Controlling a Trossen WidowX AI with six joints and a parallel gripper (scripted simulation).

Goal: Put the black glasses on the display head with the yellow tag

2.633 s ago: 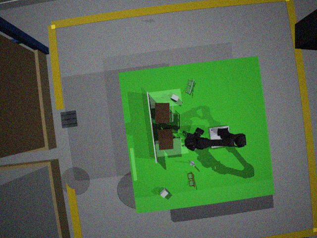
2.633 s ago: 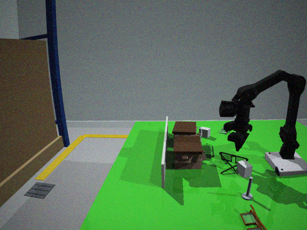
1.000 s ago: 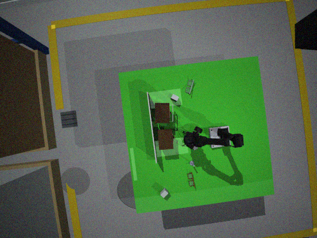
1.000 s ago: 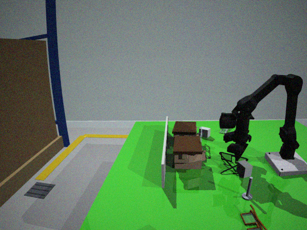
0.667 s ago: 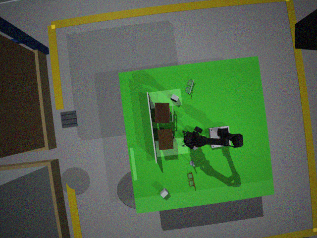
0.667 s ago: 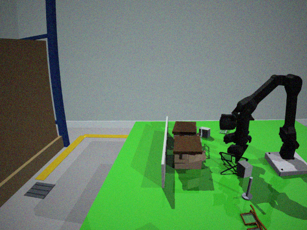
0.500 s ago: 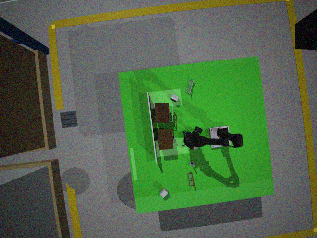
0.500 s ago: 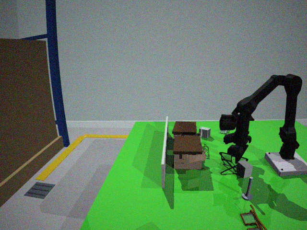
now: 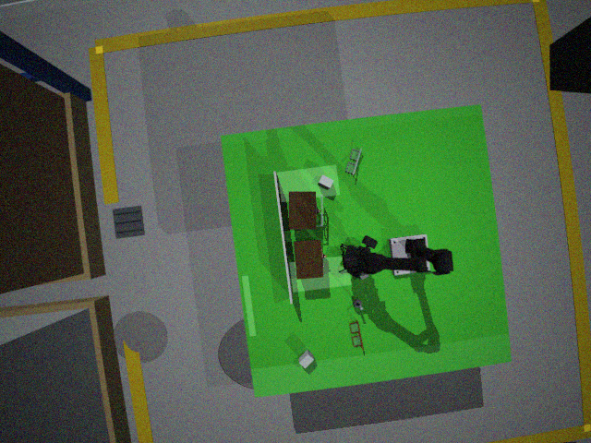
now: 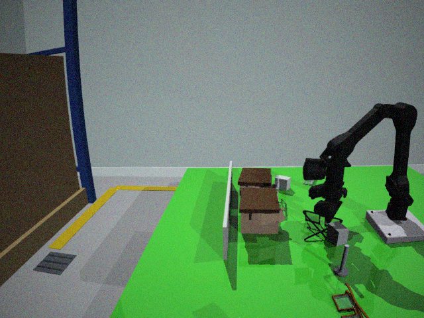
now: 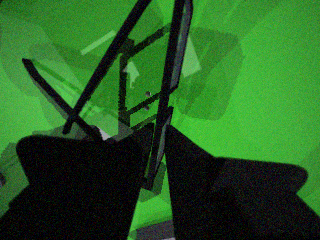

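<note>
The black glasses (image 10: 317, 231) (image 11: 169, 85) are under the arm, with their front frame passing between the fingertips and the temples out to one side in the wrist view. My gripper (image 10: 328, 220) (image 11: 159, 128) is closed narrowly on that frame. I cannot tell whether the glasses touch the table. Two display heads with flat brown tops stand side by side: the nearer head (image 9: 308, 258) (image 10: 259, 200) and the farther head (image 9: 302, 210) (image 10: 255, 176). Both are away from the gripper, noses toward the arm's side. I cannot make out a yellow tag on either.
A white panel (image 9: 283, 238) (image 10: 227, 209) stands behind the heads. A grey block (image 10: 337, 233) is beside the glasses. A post on a round foot (image 9: 357, 304) (image 10: 341, 271), red-brown glasses (image 9: 355, 328) (image 10: 334, 299), pale glasses (image 9: 358, 154) and white blocks (image 9: 326, 181) (image 9: 306, 359) surround them.
</note>
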